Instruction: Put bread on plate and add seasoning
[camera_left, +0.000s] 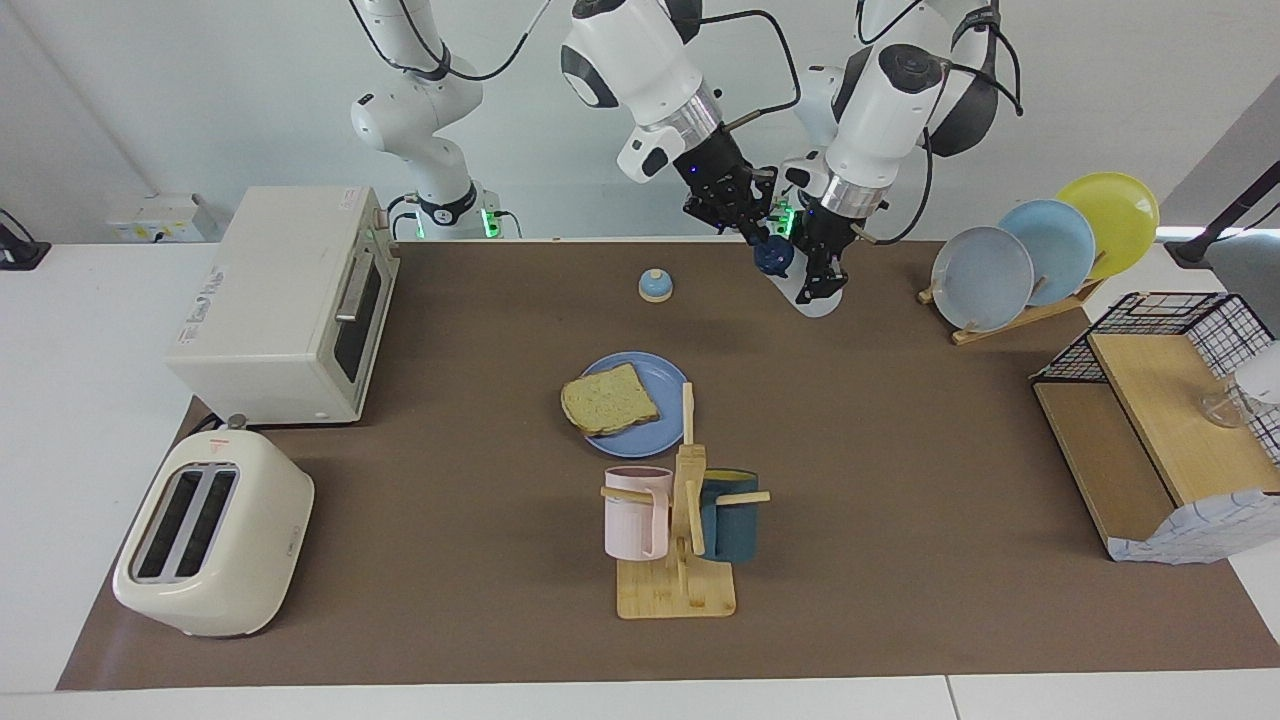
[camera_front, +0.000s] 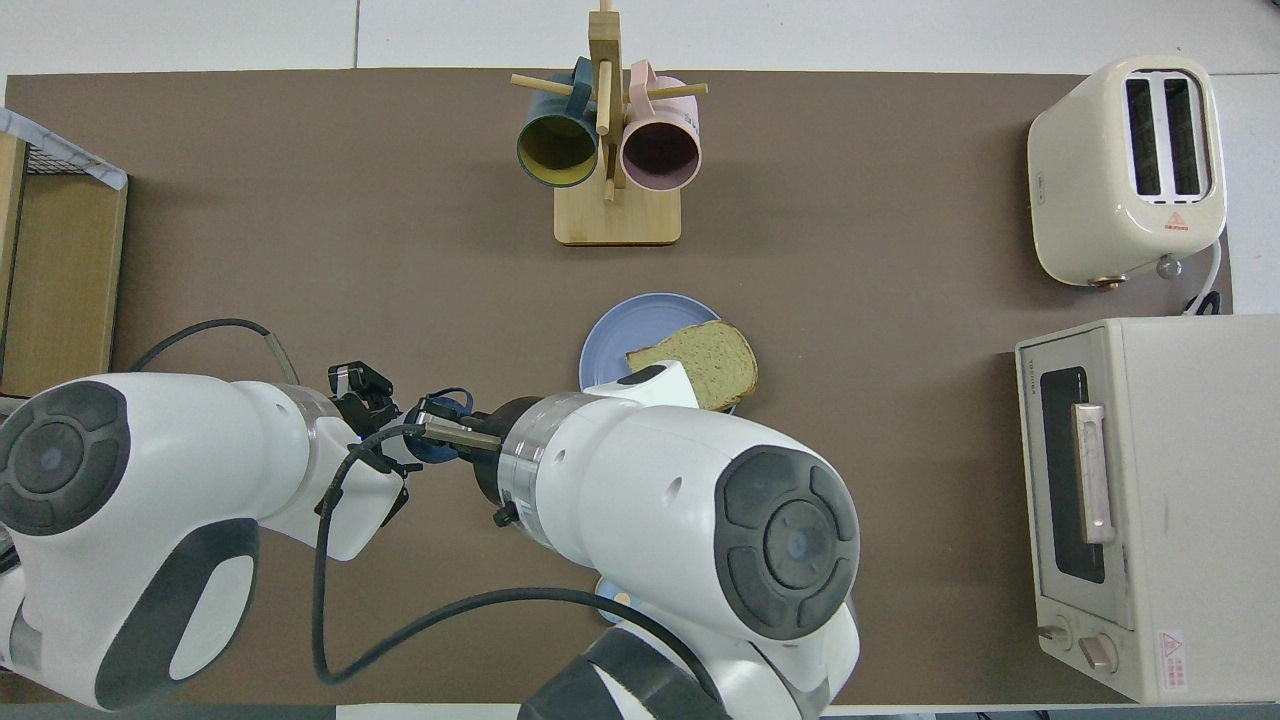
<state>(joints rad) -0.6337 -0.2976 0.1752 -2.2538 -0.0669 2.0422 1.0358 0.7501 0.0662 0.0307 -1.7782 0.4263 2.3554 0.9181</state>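
The bread (camera_left: 610, 398) lies on the blue plate (camera_left: 655, 425) mid-table and overhangs its rim toward the right arm's end. It also shows in the overhead view (camera_front: 700, 362) on the plate (camera_front: 620, 335). The seasoning bottle (camera_left: 815, 300) is held tilted, high over the table's edge nearest the robots. My left gripper (camera_left: 822, 280) is shut on its white body. My right gripper (camera_left: 768, 243) reaches across and is closed on its navy cap (camera_left: 775, 260). In the overhead view the arms hide most of the bottle; only the cap (camera_front: 432, 450) shows.
A blue-topped bell knob (camera_left: 655, 285) sits nearer the robots than the plate. A mug rack (camera_left: 680, 540) stands farther out. A toaster oven (camera_left: 290, 300) and toaster (camera_left: 215, 545) are at the right arm's end. A plate rack (camera_left: 1040, 250) and wire shelf (camera_left: 1160, 420) are at the left arm's end.
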